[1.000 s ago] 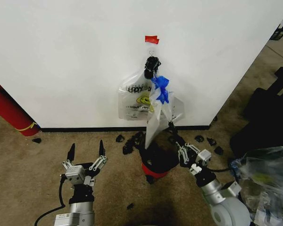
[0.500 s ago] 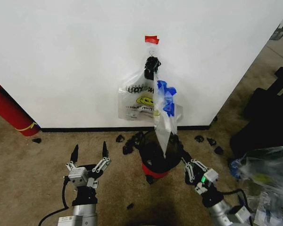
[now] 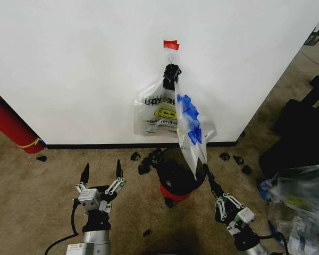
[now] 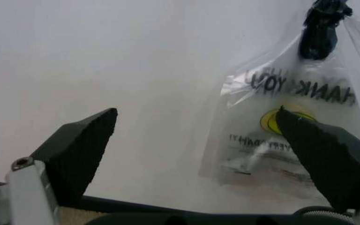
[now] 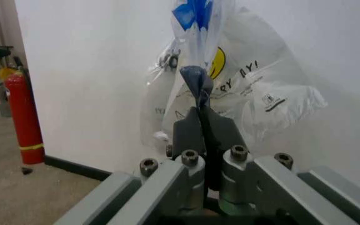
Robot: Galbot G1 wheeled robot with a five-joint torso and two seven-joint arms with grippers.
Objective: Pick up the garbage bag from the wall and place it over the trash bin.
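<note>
The wall (image 3: 85, 69) rises ahead of both grippers, plain and white, with its black baseboard (image 3: 106, 145) meeting the brown carpet (image 3: 32, 196). High on it, a strip of red tape (image 3: 170, 44) marks a small hook, and from there a whitish smiley bag (image 3: 155, 112) with black lettering hangs flat against the surface.

The garbage bag (image 3: 190, 127) stretches in a slanted line from that hook down toward the right gripper (image 3: 207, 171), see-through with blue patches. The right gripper's fingers are pressed together on its lower tip, a twisted strand of plastic caught between them in the wrist view (image 5: 200, 93). The trash bin (image 3: 176, 175) stands just to the left of this gripper, against the baseboard, with the bag's lower length hanging above its rim. Small black scraps (image 3: 143, 159) litter the carpet around it.

The left gripper (image 3: 101, 173) hovers well to the left of the bin, its fingers (image 3: 118, 169) spread wide and holding nothing, with bare carpet on all sides. Farther left of it, a red cylinder (image 3: 8, 125) leans at the wall. To the right of the right gripper lies a pile of clear bags (image 3: 300, 202).
</note>
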